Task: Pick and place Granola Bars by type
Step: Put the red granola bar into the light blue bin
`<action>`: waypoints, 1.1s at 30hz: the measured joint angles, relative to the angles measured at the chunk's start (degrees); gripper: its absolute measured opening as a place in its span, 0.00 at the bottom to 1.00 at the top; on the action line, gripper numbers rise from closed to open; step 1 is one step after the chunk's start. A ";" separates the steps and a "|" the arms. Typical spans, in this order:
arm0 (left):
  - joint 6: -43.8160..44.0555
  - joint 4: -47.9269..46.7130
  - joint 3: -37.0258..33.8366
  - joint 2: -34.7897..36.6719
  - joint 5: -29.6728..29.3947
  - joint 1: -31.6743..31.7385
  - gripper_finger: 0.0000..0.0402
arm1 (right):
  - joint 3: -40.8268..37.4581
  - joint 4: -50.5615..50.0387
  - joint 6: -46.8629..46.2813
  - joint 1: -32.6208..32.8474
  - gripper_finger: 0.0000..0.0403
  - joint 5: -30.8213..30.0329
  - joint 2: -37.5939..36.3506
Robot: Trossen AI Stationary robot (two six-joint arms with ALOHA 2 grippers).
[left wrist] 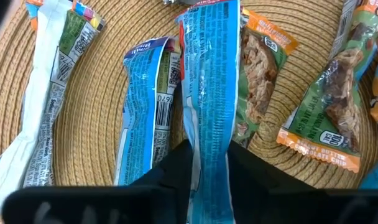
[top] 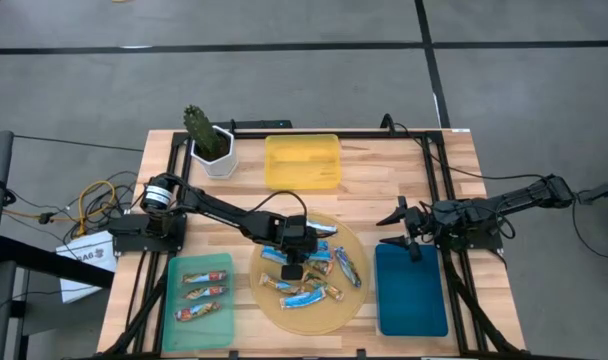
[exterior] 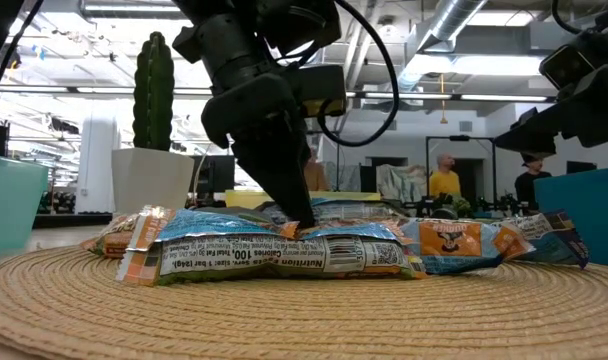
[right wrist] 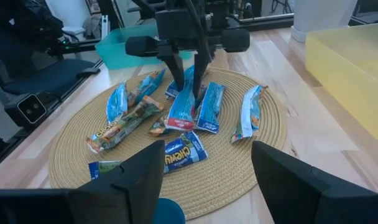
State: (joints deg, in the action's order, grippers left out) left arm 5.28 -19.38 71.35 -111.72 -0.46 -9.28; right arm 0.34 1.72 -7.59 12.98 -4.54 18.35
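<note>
Your left gripper (right wrist: pixel 188 73) pinches a blue-wrapped bar (left wrist: pixel 209 93) near the middle of the woven mat (top: pixel 356 300), among the other Granola Bars. The step looks like the pick; next, lift clear and carry it to its tray. Your right gripper (top: pixel 402 228) waits open beside the blue tray (top: pixel 411 295).

Left gripper (right wrist: pixel 188 78) points down at a slant, fingers pinched nearly together. Right gripper (top: pixel 402 228) hangs off to the side, fingers spread.
</note>
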 joint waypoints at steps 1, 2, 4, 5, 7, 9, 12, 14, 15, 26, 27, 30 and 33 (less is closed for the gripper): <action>0.00 0.00 0.00 0.00 -0.01 0.00 0.17 | 0.01 0.00 0.02 0.02 0.58 0.00 0.02; 0.00 0.00 0.00 0.00 -0.01 0.00 0.16 | 0.00 0.00 0.00 0.02 0.58 0.00 0.02; 0.00 0.00 0.00 0.00 -0.01 0.00 0.14 | 0.00 0.00 0.02 0.01 0.58 0.00 0.02; 0.02 0.02 0.00 0.02 -0.01 0.00 0.13 | 0.02 0.00 0.02 0.02 0.58 0.00 0.01; 0.04 0.24 0.02 0.02 -0.01 0.00 0.11 | 0.00 0.00 0.02 0.02 0.58 0.00 0.02; 0.52 0.59 0.00 0.29 -0.01 0.00 0.10 | 0.00 0.00 0.02 0.01 0.58 0.00 0.02; 1.36 2.07 0.34 0.41 -0.06 0.00 0.09 | 0.02 0.00 0.02 0.01 0.58 0.00 0.01; 1.42 2.97 0.53 1.05 -0.08 0.00 0.09 | 0.02 0.00 0.00 0.02 0.58 0.00 0.00; 1.42 4.04 0.97 1.20 -0.17 0.00 0.09 | 0.00 0.00 0.02 0.00 0.58 0.00 0.02; 3.94 22.10 1.31 5.72 -1.38 0.00 0.09 | 0.00 -0.02 0.00 0.02 0.58 0.00 0.00; 4.34 25.17 1.31 6.02 -1.42 0.00 0.09 | 0.01 -0.02 0.01 0.01 0.58 0.00 0.01; 4.98 30.89 1.31 7.25 -1.48 0.00 0.09 | 0.01 0.18 0.01 0.01 0.58 0.02 -0.01; 6.05 36.00 1.31 8.34 -1.48 -0.04 0.09 | 0.00 0.04 0.00 0.02 0.58 0.00 -0.05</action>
State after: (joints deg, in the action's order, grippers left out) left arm 11.33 16.62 72.66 -103.38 -1.93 -9.31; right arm 0.34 1.76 -7.59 12.99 -4.54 18.31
